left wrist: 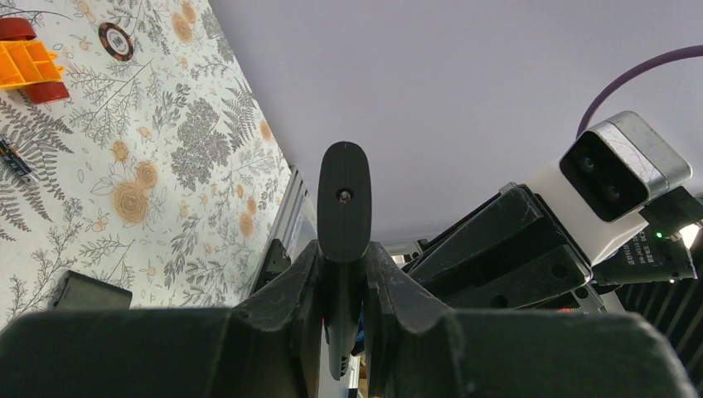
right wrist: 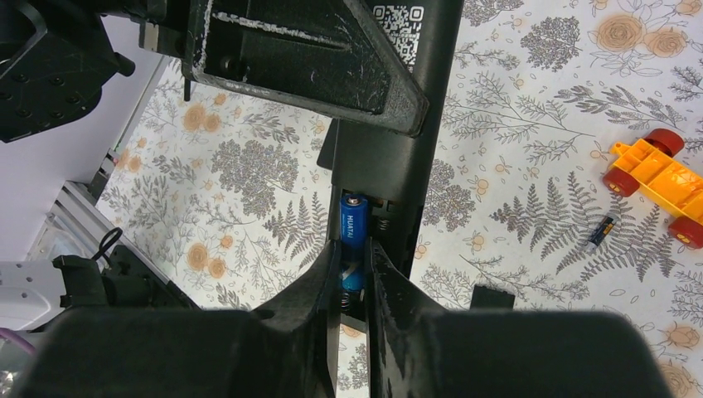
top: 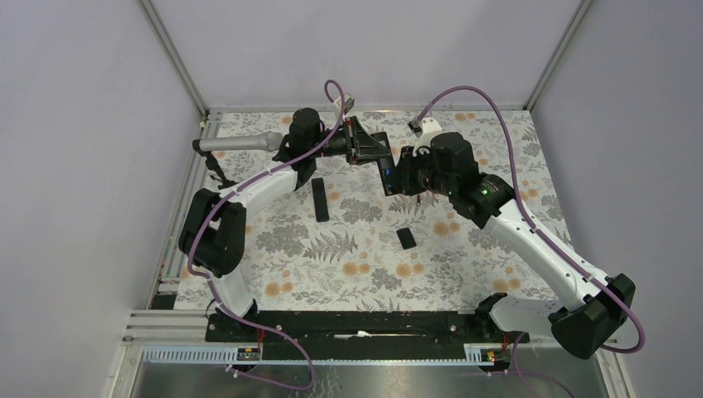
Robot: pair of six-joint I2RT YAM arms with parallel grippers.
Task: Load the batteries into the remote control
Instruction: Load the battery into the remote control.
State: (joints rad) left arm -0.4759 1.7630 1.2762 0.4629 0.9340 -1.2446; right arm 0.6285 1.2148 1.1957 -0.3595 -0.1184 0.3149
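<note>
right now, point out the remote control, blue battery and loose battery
remote control (right wrist: 390, 166), right wrist view, body above bay
blue battery (right wrist: 354, 225), right wrist view, its label
loose battery (right wrist: 601, 232), right wrist view, mid-length

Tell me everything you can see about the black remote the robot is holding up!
The remote control is a long, slim black bar that looks plastic, held up above the flowery table. The left gripper is shut on it, its rounded end poking past the fingers. Its back shows a white code sticker and an open battery bay, cover off. One blue battery sits inside. The right gripper has its fingertips either side of that battery.
</note>
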